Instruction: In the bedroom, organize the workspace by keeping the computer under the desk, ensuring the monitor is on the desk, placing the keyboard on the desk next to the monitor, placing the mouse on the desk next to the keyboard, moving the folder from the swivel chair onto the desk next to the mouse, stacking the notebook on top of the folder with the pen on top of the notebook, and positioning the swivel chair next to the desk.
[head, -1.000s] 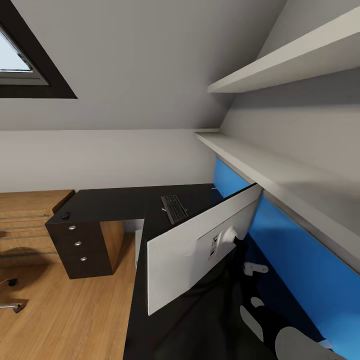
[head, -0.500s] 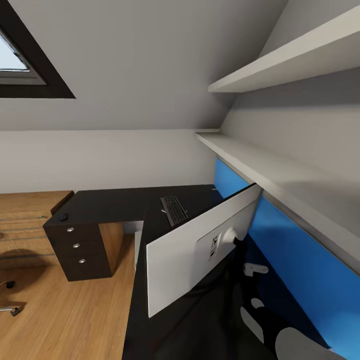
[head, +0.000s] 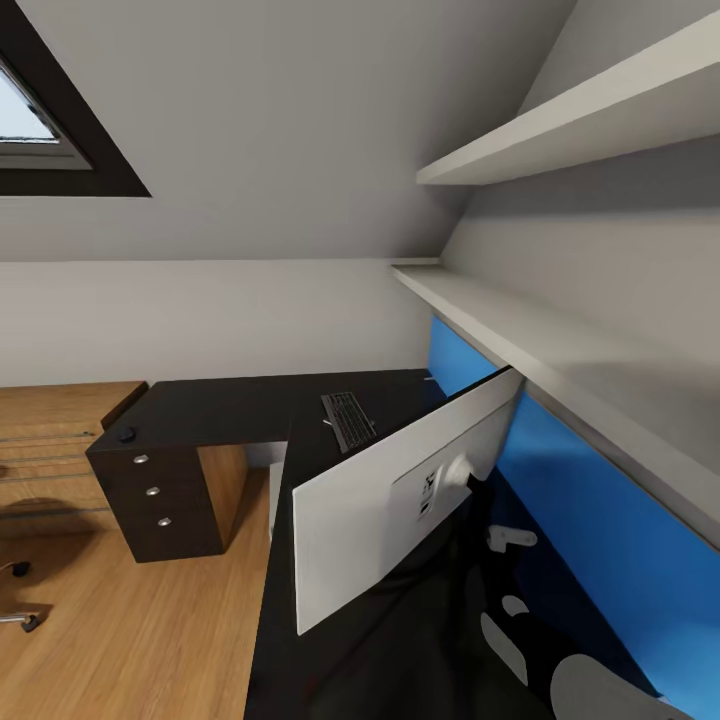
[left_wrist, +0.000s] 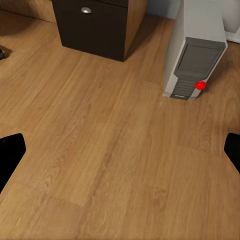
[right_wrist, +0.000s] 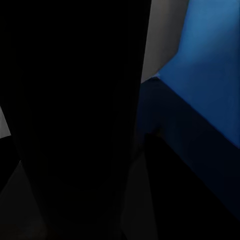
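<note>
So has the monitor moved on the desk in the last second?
No. The monitor keeps its place beside the keyboard on the desk; the slight early drift of the whole picture is camera motion.

Desk (head: 230, 405) top glossy black, drawer fronts dark matt with round silver metal knobs (head: 153, 491), side panel wood. Floor (left_wrist: 110, 150) light wood grain, smooth. Monitor (head: 370, 500) back pale matt plastic. Computer (left_wrist: 197, 47) case smooth grey.
</note>
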